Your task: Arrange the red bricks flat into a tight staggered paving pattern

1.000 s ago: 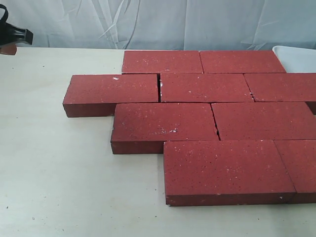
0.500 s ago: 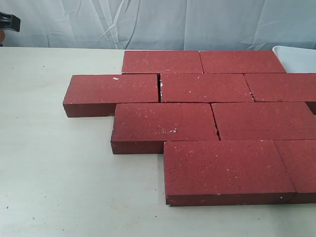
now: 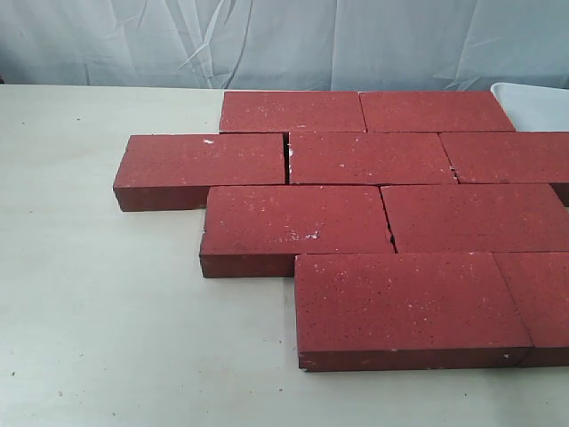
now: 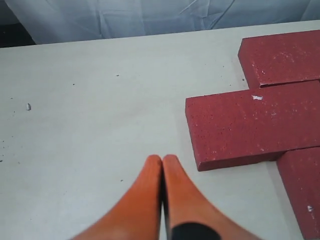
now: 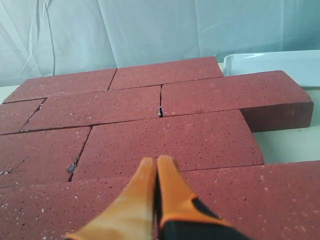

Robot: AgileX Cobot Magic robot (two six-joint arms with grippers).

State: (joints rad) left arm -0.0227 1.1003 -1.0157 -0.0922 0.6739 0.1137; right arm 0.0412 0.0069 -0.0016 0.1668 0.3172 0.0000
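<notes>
Several red bricks (image 3: 356,213) lie flat on the table in four staggered rows, edges touching, with thin gaps at a few joints. The leftmost brick (image 3: 200,160) sticks out of the second row. Neither gripper shows in the exterior view. My left gripper (image 4: 162,160) is shut and empty, hovering over bare table beside the end of a brick (image 4: 250,125). Over the brick field (image 5: 170,135) hangs my right gripper (image 5: 157,161), shut with nothing in it.
A white tray (image 3: 533,102) stands at the back right behind the bricks, also seen as the white tray (image 5: 272,65) in the right wrist view. A pale cloth backdrop (image 3: 267,40) hangs behind the light table (image 3: 98,302).
The dark arm part seen at the exterior view's upper left edge rose and left the frame. The bricks have not moved.
</notes>
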